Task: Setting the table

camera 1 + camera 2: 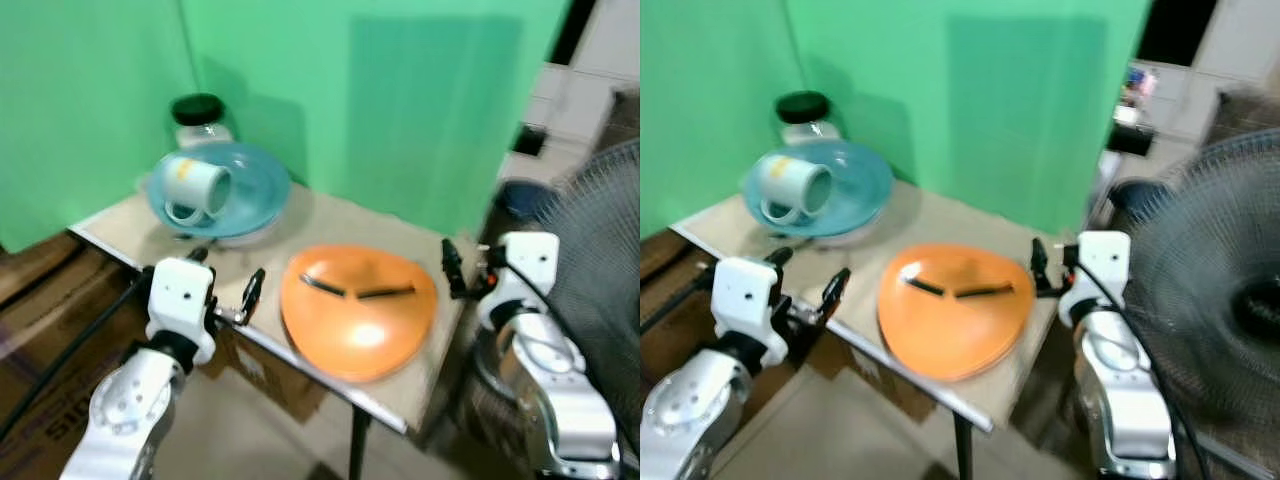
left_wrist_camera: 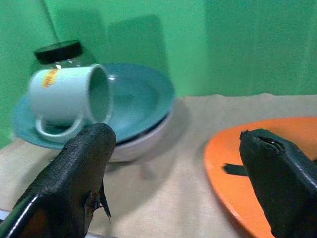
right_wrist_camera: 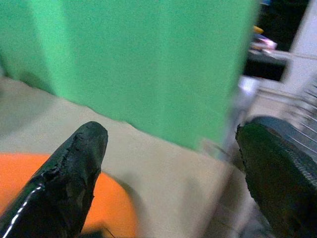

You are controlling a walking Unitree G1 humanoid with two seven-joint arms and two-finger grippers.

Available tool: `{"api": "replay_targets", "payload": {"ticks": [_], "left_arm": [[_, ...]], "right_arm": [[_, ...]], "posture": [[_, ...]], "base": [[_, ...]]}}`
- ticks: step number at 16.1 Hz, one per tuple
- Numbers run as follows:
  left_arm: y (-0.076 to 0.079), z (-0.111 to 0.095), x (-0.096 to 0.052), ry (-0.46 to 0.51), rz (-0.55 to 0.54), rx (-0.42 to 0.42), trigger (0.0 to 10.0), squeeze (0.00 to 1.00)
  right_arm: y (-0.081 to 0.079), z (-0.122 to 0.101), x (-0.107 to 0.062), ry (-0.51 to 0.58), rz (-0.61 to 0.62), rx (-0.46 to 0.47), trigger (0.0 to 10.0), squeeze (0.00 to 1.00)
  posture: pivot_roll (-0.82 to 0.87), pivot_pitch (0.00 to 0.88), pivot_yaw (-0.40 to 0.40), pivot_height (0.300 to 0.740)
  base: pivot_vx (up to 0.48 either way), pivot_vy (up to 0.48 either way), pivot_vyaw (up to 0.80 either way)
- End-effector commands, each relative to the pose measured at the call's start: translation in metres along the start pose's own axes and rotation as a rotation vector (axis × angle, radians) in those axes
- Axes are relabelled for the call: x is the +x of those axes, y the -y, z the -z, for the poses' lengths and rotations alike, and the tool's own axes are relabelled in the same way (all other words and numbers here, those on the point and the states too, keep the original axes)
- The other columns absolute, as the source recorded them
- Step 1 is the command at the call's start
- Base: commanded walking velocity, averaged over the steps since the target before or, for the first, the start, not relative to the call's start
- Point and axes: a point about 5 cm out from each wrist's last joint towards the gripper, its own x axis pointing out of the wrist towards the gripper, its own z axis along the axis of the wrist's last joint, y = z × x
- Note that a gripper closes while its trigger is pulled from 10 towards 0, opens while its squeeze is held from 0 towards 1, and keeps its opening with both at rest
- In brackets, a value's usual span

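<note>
- Table (image 1: 330,215): beige top, set against a green backdrop (image 1: 400,90), one corner toward the camera.
- Orange plate (image 1: 360,312): lies flat near the table's front edge, by the front corner; two dark sticks (image 1: 357,291), too blurred to identify, lie across its far half, end to end in a shallow V.
- Blue bowl (image 1: 255,185): sits at the table's left back corner, stacked on a white bowl (image 2: 133,148) whose rim shows beneath it.
- Mug (image 1: 197,185): pale, with a yellow mark, lying on its side in the blue bowl, mouth toward the plate, handle down.
- Jar (image 1: 200,118): glass, black lid, behind the bowls at the back corner.
- Left gripper (image 1: 228,280): fingers spread, empty, at the table's left front edge, between the bowls and the plate.
- Right gripper (image 1: 462,270): fingers parted, empty, at the table's right edge just beside the plate.
- Fan (image 1: 1210,300): wire-grilled, standing off the table's right side.
- Cardboard boxes (image 1: 40,330): on the floor below the left edge.
</note>
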Motion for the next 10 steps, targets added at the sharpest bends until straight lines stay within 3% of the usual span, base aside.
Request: {"api": "replay_targets", "payload": {"ticks": [1, 3, 5, 10], "left_arm": [[-0.002, 0.003, 0.001, -0.015, 0.036, 0.026, 10.0, 0.0], [0.001, 0.004, 0.005, -0.014, 0.109, 0.05, 10.0, 0.0], [0.002, 0.01, 0.012, -0.044, 0.223, 0.086, 10.0, 0.0], [0.001, 0.03, 0.03, -0.113, 0.398, 0.147, 10.0, 0.0]], "right_arm": [[-0.007, -0.001, 0.001, -0.005, -0.037, 0.021, 10.0, 0.0], [-0.004, -0.001, 0.002, -0.016, -0.056, 0.02, 10.0, 0.0], [0.001, -0.001, 0.006, -0.031, -0.089, -0.057, 10.0, 0.0], [0.0, -0.005, 0.006, -0.019, -0.213, -0.051, 10.0, 0.0]], "posture": [[0.1, 0.0, 0.023, 0.74], [0.1, 0.0, 0.023, 0.74], [0.09, 0.0, 0.02, 0.74], [0.07, 0.0, 0.019, 0.74]], "base": [[0.0, 0.0, 0.0], [0.0, 0.0, 0.0], [0.0, 0.0, 0.0], [0.0, 0.0, 0.0]]}}
